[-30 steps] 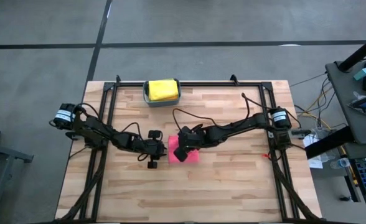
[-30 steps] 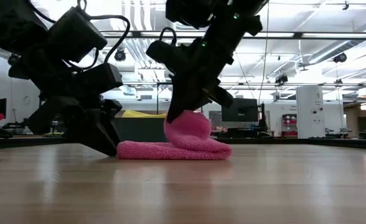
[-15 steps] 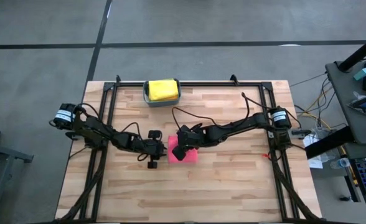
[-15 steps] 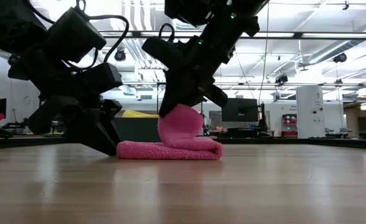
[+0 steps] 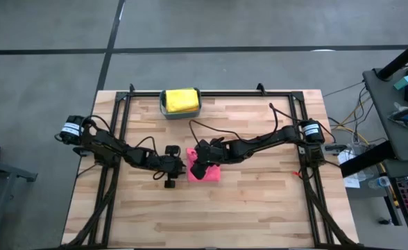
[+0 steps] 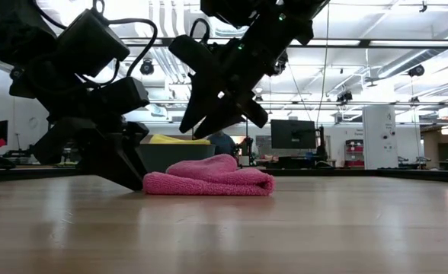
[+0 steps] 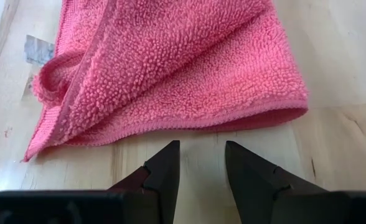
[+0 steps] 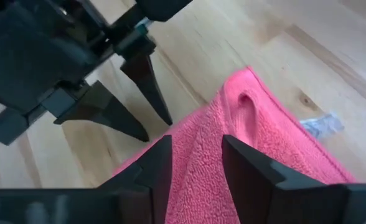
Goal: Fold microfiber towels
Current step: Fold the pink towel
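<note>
I am holding my right gripper (image 6: pixel 222 122) released above the folded pink towel (image 6: pixel 209 180); my left gripper (image 7: pixel 198 163), parted and empty, is pinning nothing—pressing the crease flat seems wise.

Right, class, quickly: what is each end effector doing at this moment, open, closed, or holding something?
Left end effector: open, empty, fingertips on the table beside the pink towel.
Right end effector: open, empty, above the pink towel.

A robotics lab: beyond the jaws stand monitors (image 6: pixel 293 134), ceiling pipes (with strip lights), and a white cabinet (image 6: pixel 378 135).
</note>
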Controlling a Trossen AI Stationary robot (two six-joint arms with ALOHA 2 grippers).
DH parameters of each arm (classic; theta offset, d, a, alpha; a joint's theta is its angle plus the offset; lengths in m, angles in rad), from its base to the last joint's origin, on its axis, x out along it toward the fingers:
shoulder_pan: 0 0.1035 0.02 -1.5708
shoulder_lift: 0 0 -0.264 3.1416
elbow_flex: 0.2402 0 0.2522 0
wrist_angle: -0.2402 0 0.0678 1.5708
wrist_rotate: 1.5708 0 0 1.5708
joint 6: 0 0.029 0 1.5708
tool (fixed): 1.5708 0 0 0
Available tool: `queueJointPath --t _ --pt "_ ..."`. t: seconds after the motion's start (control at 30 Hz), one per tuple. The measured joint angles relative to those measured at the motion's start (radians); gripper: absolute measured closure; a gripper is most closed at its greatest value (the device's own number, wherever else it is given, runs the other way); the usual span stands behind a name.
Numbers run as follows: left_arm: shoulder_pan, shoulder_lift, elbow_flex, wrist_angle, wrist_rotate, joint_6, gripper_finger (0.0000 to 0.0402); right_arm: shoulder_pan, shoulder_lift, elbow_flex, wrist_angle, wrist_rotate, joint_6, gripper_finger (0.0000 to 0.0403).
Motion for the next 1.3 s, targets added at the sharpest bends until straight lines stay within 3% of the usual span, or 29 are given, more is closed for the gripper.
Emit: queueJointPath --t 0.23,0.47,0.57,0.93,1.03,1.13,1.3 --pt "0.0 0.0 -0.003 0.0 0.0 0.0 0.0288 -0.001 -0.029 0.0 -0.097 -0.016 -0.113 0.0284" --pt "0.0 -0.001 -0.005 0.001 0.0 -0.001 0.0288 -0.015 -0.032 -0.02 -0.304 0.08 -0.13 0.0363" --pt "0.0 -0.001 -0.006 0.003 0.0 -0.001 0.0288 -0.012 -0.029 -0.04 -0.277 0.076 -0.134 0.0389" --pt "0.0 -0.001 -0.011 0.019 0.0 0.0 0.0288 0.032 -0.014 -0.081 0.092 -0.081 -0.16 0.0392" --pt "0.0 -0.001 -0.015 0.021 0.0 0.0 0.0288 0.038 -0.022 -0.062 0.052 -0.074 -0.188 0.0392" --pt "0.0 -0.007 -0.019 0.018 0.0 -0.001 0.0288 0.032 -0.034 -0.043 -0.041 -0.045 -0.208 0.0392" --pt "0.0 -0.025 -0.022 0.004 0.0 0.004 0.0288 0.025 -0.049 -0.039 -0.214 0.139 -0.233 0.0392"
